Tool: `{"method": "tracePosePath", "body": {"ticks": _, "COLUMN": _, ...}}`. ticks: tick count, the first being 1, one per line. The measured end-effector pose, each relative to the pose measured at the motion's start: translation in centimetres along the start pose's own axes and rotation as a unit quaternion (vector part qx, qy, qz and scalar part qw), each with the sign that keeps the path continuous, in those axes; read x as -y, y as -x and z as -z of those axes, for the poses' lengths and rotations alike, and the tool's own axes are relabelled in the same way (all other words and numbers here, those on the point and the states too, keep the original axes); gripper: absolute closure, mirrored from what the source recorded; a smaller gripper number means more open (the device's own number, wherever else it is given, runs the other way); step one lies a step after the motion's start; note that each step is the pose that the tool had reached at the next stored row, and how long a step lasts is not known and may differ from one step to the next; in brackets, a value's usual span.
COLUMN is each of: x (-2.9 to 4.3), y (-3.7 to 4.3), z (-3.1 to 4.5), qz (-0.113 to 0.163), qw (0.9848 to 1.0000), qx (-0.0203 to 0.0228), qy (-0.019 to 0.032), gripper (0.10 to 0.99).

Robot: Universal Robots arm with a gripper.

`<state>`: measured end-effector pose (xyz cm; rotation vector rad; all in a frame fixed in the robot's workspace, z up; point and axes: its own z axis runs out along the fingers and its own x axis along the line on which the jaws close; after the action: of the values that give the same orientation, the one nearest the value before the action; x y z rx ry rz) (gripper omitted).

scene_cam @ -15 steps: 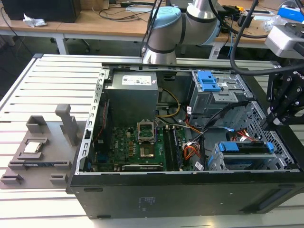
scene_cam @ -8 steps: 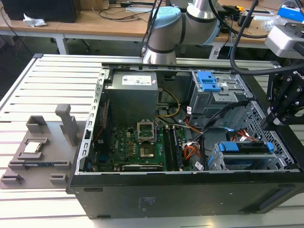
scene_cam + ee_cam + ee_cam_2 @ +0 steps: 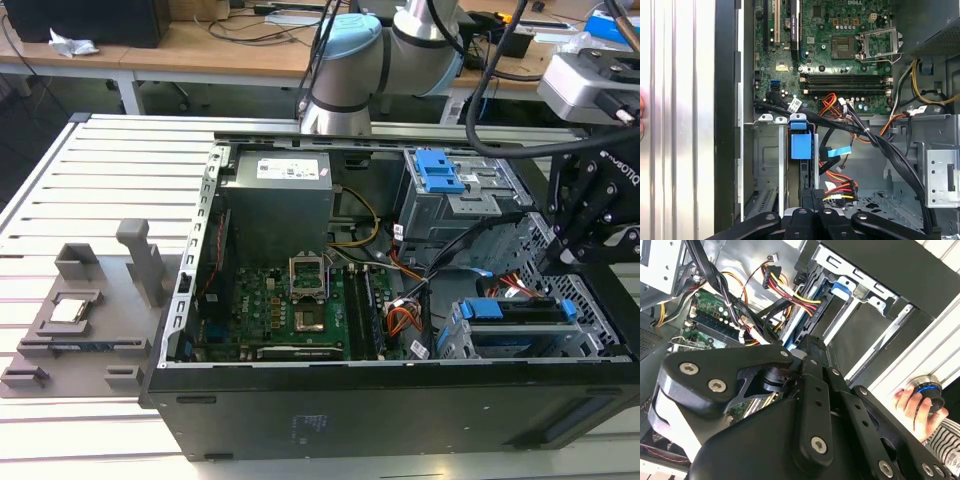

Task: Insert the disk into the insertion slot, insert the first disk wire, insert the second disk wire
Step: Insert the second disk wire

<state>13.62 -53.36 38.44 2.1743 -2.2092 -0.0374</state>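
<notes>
Exterior view. One open computer case (image 3: 300, 400) lies on the slatted surface (image 3: 100, 180). One disk (image 3: 520, 312) sits in the insertion slot (image 3: 470, 345), in the near corner of the case on the exterior view's right. What shows of the disk is a dark edge between bright blue carrier ends. My gripper (image 3: 556, 258) hangs just above the disk's far end, with a gap between them. On the exterior view's left, one grey fixture (image 3: 80, 320) carries one processor chip (image 3: 68, 310).

Second wrist view. My gripper (image 3: 812, 345) has its fingers pressed together, and I see nothing between them. Outside the case, one hand (image 3: 912, 407) holds one round knob (image 3: 927, 389).

First wrist view. My gripper (image 3: 812, 194) is over the disk (image 3: 801, 145), which is seen edge-on: narrow, with a blue tab on top, standing against the silver sheet-metal wall of the insertion slot (image 3: 765, 150). One motherboard (image 3: 840, 50) lies beyond. One flat blue cable (image 3: 837, 150) and one red-yellow-black wire bundle (image 3: 840, 187) lie just beside the disk.
</notes>
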Motion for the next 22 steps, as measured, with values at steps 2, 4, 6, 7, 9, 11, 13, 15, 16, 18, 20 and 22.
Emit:
{"method": "tracePosePath", "body": {"ticks": 2, "x": -0.24, "y": 0.0, "z": -0.09, "qz": 0.0, "qw": 1.0, "qx": 0.0, "qy": 0.0, "gripper": 0.98}}
{"method": "tracePosePath", "body": {"ticks": 4, "x": -0.6, "y": -0.01, "z": -0.18, "qz": 0.0, "qw": 1.0, "qx": 0.0, "qy": 0.0, "gripper": 0.98}}
{"method": "tracePosePath", "body": {"ticks": 6, "x": -1.11, "y": -0.01, "z": -0.31, "qz": 0.0, "qw": 1.0, "qx": 0.0, "qy": 0.0, "gripper": 0.98}}
{"method": "tracePosePath", "body": {"ticks": 7, "x": -1.58, "y": -0.01, "z": -0.51, "qz": 0.0, "qw": 1.0, "qx": 0.0, "qy": 0.0, "gripper": 0.98}}
{"method": "tracePosePath", "body": {"ticks": 9, "x": -2.25, "y": 0.1, "z": -0.75, "qz": 0.0, "qw": 1.0, "qx": 0.0, "qy": 0.0, "gripper": 0.98}}
{"method": "tracePosePath", "body": {"ticks": 11, "x": -2.62, "y": 0.2, "z": -0.91, "qz": 0.0, "qw": 1.0, "qx": 0.0, "qy": 0.0, "gripper": 0.98}}
{"method": "tracePosePath", "body": {"ticks": 13, "x": -2.82, "y": 0.28, "z": -1.15, "qz": 0.0, "qw": 1.0, "qx": 0.0001, "qy": 0.0, "gripper": 0.98}}
{"method": "tracePosePath", "body": {"ticks": 15, "x": -2.94, "y": 0.53, "z": -1.57, "qz": 0.0, "qw": 1.0, "qx": -0.0001, "qy": 0.0, "gripper": 0.98}}
{"method": "tracePosePath", "body": {"ticks": 16, "x": -2.94, "y": 0.86, "z": -1.78, "qz": 0.0, "qw": 1.0, "qx": 0.0, "qy": 0.0, "gripper": 0.98}}
{"method": "tracePosePath", "body": {"ticks": 18, "x": -2.97, "y": 1.14, "z": -2.05, "qz": 0.0, "qw": 1.0, "qx": 0.0001, "qy": 0.0, "gripper": 0.98}}
{"method": "tracePosePath", "body": {"ticks": 20, "x": -3.06, "y": 1.36, "z": -2.26, "qz": 0.0, "qw": 1.0, "qx": 0.0, "qy": 0.0, "gripper": 0.98}}
{"method": "tracePosePath", "body": {"ticks": 22, "x": -3.3, "y": 1.55, "z": -2.43, "qz": 0.0, "qw": 1.0, "qx": 0.0, "qy": 0.0, "gripper": 0.98}}
